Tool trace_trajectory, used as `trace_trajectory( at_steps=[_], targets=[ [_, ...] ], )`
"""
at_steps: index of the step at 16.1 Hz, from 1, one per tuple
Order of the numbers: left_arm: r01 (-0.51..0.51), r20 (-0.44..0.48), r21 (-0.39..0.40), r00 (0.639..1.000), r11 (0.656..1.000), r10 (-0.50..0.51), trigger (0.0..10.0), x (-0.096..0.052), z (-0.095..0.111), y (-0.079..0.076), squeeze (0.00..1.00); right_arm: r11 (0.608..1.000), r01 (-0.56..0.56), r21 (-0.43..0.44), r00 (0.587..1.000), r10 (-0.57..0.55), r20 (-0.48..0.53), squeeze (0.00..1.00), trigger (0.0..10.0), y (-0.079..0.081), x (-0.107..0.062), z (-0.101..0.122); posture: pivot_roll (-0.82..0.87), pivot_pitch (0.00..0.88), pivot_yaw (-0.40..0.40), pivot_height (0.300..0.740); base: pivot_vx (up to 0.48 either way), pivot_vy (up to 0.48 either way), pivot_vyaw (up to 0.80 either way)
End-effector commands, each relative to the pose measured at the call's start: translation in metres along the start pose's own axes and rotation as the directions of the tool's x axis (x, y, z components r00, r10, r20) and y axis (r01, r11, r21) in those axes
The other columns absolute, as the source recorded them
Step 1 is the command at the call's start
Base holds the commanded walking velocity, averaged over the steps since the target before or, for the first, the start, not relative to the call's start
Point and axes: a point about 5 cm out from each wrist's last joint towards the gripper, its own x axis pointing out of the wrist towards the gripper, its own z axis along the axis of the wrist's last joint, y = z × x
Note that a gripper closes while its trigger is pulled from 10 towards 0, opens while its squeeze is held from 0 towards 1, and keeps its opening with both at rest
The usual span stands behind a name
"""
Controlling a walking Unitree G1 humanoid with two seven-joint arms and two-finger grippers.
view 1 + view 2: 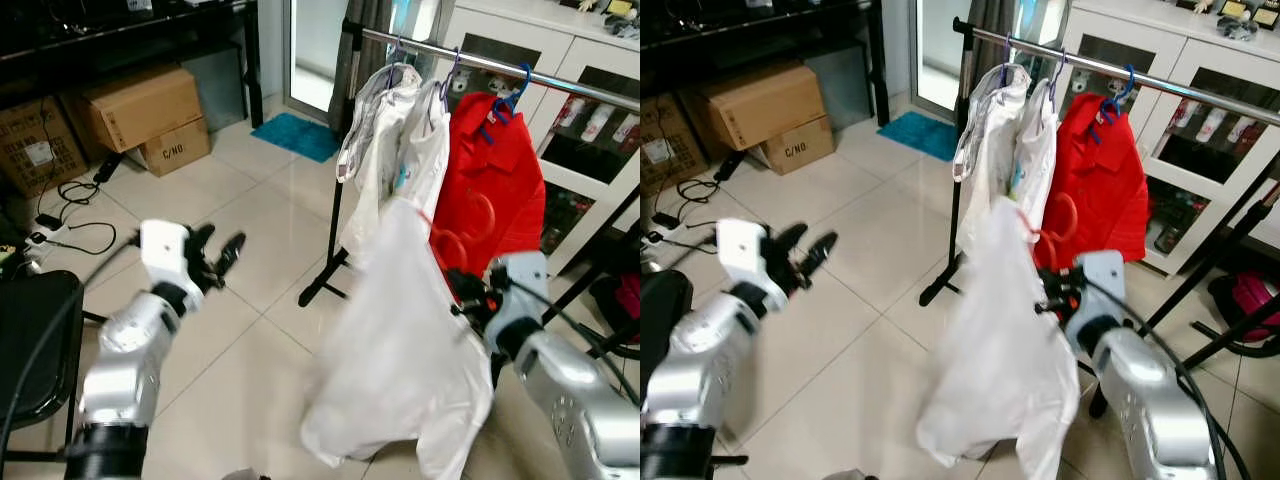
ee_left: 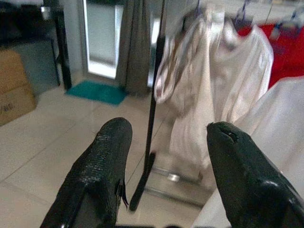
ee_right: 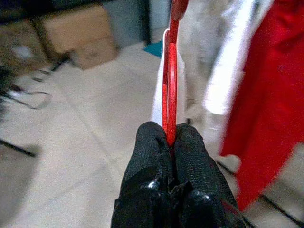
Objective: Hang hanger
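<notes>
Closest to the head camera hung a white garment [image 1: 400, 350], draped from a red hanger [image 3: 170, 80] and reaching down toward the pale tiled floor [image 1: 240, 240]. Right claw [image 3: 169, 137] was closed on the hanger's lower edge, its two black fingers pinching the thin red plastic between them, the silver right arm raised in front of the clothes rail [image 1: 480, 62]. The hanger's red loop showed against a red shirt [image 1: 500, 190] already hung on the rail by a blue hanger [image 1: 505, 105]; the held hanger sat below the rail, not on it. Two whitish garments [image 1: 395, 150] hung on the rail just beside the red shirt. Left claw [image 1: 215, 255] was held out over the floor, well apart from the rail, fingers [image 2: 99, 175] spread and empty. Cardboard boxes [image 1: 145, 115] stood by a dark counter [image 1: 120, 40] at the far wall, a teal mat [image 1: 300, 135] lay near a doorway, and cables [image 1: 75, 215] trailed across the tiles. A glass-fronted white cabinet [image 1: 590, 110] stood behind the rail.
</notes>
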Motion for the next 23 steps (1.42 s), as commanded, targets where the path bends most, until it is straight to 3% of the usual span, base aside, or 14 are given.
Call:
trace_trajectory(
  at_steps=[1,3,4,5,6,10,14,16,17,21,23],
  targets=[
    [0.016,-0.001,0.028,1.0,0.999,-0.016,10.0,-0.002,0.001,-0.006,0.0,1.0,0.017,-0.016,0.999,-0.017,0.032,0.0,10.0,0.001,0.0,0.002,-0.14,0.0,-0.033,0.74,0.0,0.0,0.0],
    [-0.002,-0.005,0.02,1.0,1.0,0.002,10.0,-0.005,-0.001,-0.008,0.0,0.988,0.132,-0.081,0.99,-0.127,0.069,0.0,10.0,0.001,0.002,0.001,-0.14,0.0,-0.04,0.74,0.0,0.0,0.0],
    [-0.004,-0.004,0.032,1.0,0.999,0.004,10.0,-0.005,0.0,-0.011,0.0,0.979,0.183,-0.084,0.983,-0.182,0.021,0.0,10.0,-0.001,0.003,-0.004,-0.15,0.0,-0.045,0.74,0.0,0.0,0.0],
    [-0.008,-0.008,0.038,1.0,0.999,0.008,10.0,-0.002,0.001,-0.014,0.0,0.994,0.108,0.016,0.994,-0.108,0.004,0.0,10.0,0.008,0.004,-0.007,-0.14,0.0,-0.039,0.74,0.0,-0.281,0.0],
    [-0.007,-0.01,0.04,1.0,0.999,0.007,10.0,-0.001,0.002,-0.015,0.0,0.993,0.108,0.039,0.994,-0.108,0.009,0.0,10.0,0.008,0.004,-0.007,-0.14,0.0,-0.038,0.74,0.0,-0.315,0.0],
    [0.004,-0.024,0.052,1.0,0.999,-0.002,10.0,-0.003,-0.002,-0.018,0.0,0.991,0.134,0.018,0.989,-0.133,-0.056,0.0,10.0,0.012,0.003,-0.017,-0.14,0.0,-0.046,0.74,0.0,-0.323,0.0],
    [0.018,-0.007,0.061,1.0,0.998,-0.017,10.0,0.005,0.005,-0.023,0.0,0.991,0.129,-0.038,0.99,-0.131,-0.046,0.0,10.0,0.006,0.011,-0.008,-0.13,0.0,-0.051,0.74,0.0,-0.312,0.0],
    [0.002,-0.009,0.082,1.0,0.997,-0.001,10.0,0.0,0.002,-0.02,0.0,0.99,0.138,-0.018,0.988,-0.139,-0.072,0.0,10.0,0.007,0.014,-0.01,-0.13,0.0,-0.064,0.74,0.0,-0.154,0.0],
    [-0.025,-0.016,0.07,1.0,0.997,0.026,10.0,0.0,0.003,-0.018,0.0,0.99,0.138,0.015,0.988,-0.136,-0.066,0.0,10.0,0.01,0.016,-0.008,-0.13,0.0,-0.067,0.74,0.0,0.0,0.0],
    [-0.006,0.023,0.072,1.0,0.997,0.005,10.0,0.004,0.01,-0.021,0.0,0.976,0.218,0.015,0.976,-0.218,0.006,0.0,10.0,0.006,0.022,0.004,-0.12,0.0,-0.054,0.74,0.0,0.0,0.0],
    [-0.005,0.024,0.059,1.0,0.998,0.003,10.0,0.0,0.009,-0.016,0.0,0.98,0.195,0.043,0.981,-0.196,0.005,0.0,10.0,0.011,0.022,0.004,-0.13,0.0,-0.045,0.74,0.131,0.0,-0.3]
  ],
)
